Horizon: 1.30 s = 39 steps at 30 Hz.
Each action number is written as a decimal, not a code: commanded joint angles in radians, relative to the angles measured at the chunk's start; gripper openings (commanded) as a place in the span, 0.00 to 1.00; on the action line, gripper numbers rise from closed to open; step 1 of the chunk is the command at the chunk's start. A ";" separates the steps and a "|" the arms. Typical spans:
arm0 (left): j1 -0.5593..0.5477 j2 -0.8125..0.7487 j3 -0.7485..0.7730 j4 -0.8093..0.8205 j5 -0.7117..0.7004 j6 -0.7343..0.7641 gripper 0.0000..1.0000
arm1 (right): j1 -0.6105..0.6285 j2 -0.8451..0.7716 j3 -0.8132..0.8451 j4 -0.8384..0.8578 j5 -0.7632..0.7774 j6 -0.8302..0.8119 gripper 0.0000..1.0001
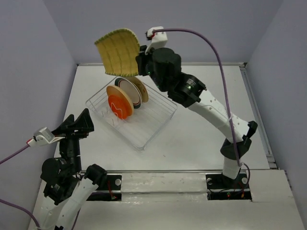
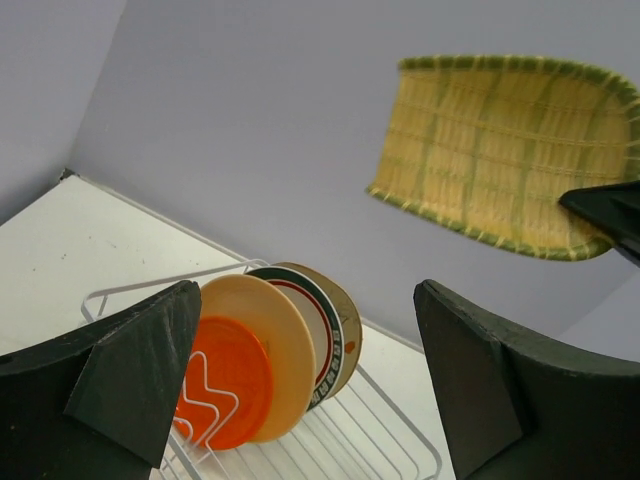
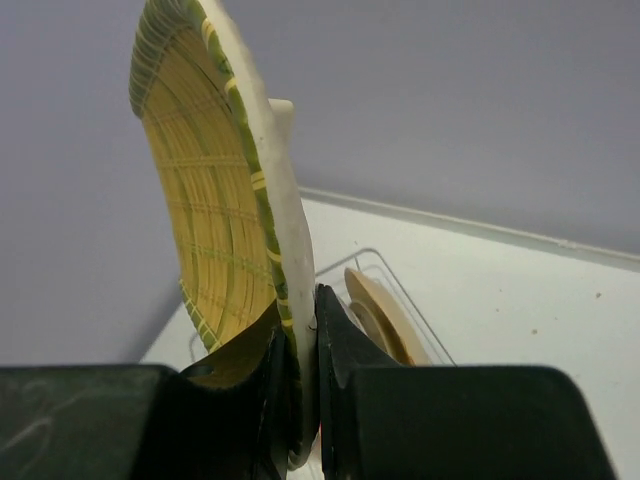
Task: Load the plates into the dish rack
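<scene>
My right gripper is shut on the edge of the yellow-green ribbed fan-shaped plate. It holds the plate upright in the air, above the far corner of the dish rack. Standing on edge in the rack are an orange-red plate, a tan plate, a white plate with a teal-striped rim and a cream plate. To the rack's near left, my left gripper is open and holds nothing.
The white table is walled at the back and on both sides. A purple cable arcs over the right arm. The rack's right half holds no plates.
</scene>
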 commanded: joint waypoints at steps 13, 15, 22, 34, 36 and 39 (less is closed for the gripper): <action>0.010 -0.047 0.009 0.036 -0.075 0.007 0.99 | 0.177 0.342 0.344 -0.319 0.175 -0.090 0.07; 0.008 -0.048 0.009 0.036 -0.074 0.007 0.99 | 0.177 0.363 0.345 -0.339 0.150 -0.070 0.07; 0.010 -0.051 0.008 0.036 -0.063 0.006 0.99 | 0.177 0.451 0.362 -0.388 0.115 -0.046 0.07; 0.008 -0.056 0.006 0.036 -0.052 0.004 0.99 | 0.196 0.486 0.357 -0.434 0.052 -0.026 0.07; 0.008 -0.057 0.006 0.036 -0.054 0.004 0.99 | 0.196 0.495 0.368 -0.449 0.055 -0.027 0.07; 0.008 -0.059 0.006 0.036 -0.054 0.004 0.99 | 0.196 0.517 0.383 -0.459 0.062 -0.033 0.07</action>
